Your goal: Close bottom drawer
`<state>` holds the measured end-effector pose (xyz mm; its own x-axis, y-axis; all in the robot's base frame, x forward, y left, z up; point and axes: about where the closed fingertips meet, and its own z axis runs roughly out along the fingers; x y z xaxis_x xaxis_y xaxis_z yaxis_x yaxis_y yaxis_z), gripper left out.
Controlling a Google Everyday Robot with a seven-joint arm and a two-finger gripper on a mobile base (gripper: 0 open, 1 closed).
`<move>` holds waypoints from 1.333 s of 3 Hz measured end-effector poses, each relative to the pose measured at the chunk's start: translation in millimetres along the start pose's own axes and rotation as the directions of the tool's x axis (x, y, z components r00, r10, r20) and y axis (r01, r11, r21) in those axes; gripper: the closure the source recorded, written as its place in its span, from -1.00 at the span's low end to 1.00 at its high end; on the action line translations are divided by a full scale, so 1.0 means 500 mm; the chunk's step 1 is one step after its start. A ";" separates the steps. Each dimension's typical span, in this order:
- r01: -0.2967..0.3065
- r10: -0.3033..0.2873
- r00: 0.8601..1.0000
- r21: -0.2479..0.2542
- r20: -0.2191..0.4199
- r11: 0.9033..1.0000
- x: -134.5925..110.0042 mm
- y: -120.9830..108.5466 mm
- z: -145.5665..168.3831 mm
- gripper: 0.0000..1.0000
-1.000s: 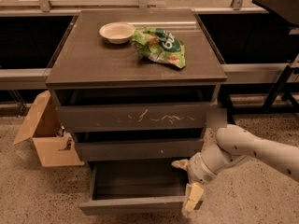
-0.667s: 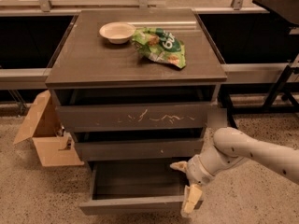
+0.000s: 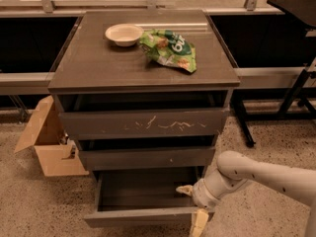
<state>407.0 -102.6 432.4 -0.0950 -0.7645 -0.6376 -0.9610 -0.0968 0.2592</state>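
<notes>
Well, bottom drawer (image 3: 143, 215): lowest of the three in the desk (image 3: 98, 68), pulled well out from the desk's front, shallow box showing and looking empty.
Long axis: the plain front panel runs left to right, parallel to the desk's front edge; I'd judge the closing travel to be straight back, into the desk.
Hand (image 3: 192, 206): low at the desk's front right, at the right end of the drawer's front panel, on a pale arm (image 3: 266, 174) that reaches in from the right.
Hand state: spread wide, holding nothing; one finger points left over the drawer box, the other hangs down in front of the panel's right end.
Key relation: the panel lies between the fingers and stretches away to the left, so a push would land off-centre, on the right end.
Risk: the drawer could skew in its runners, as I see it.
On the desk: a pale bowl (image 3: 124, 33) and a green snack bag (image 3: 169, 48), both toward the back.
</notes>
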 end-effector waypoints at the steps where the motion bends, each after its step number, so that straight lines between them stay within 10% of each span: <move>1: 0.007 -0.007 1.000 -0.021 0.009 1.000 0.055 -0.008 0.058 -0.69; 4: -0.046 0.049 0.999 -0.084 0.025 0.995 0.242 -0.080 0.193 0.70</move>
<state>408.8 -129.8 274.6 -0.1481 -0.7523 -0.6419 -0.9302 -0.1145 0.3487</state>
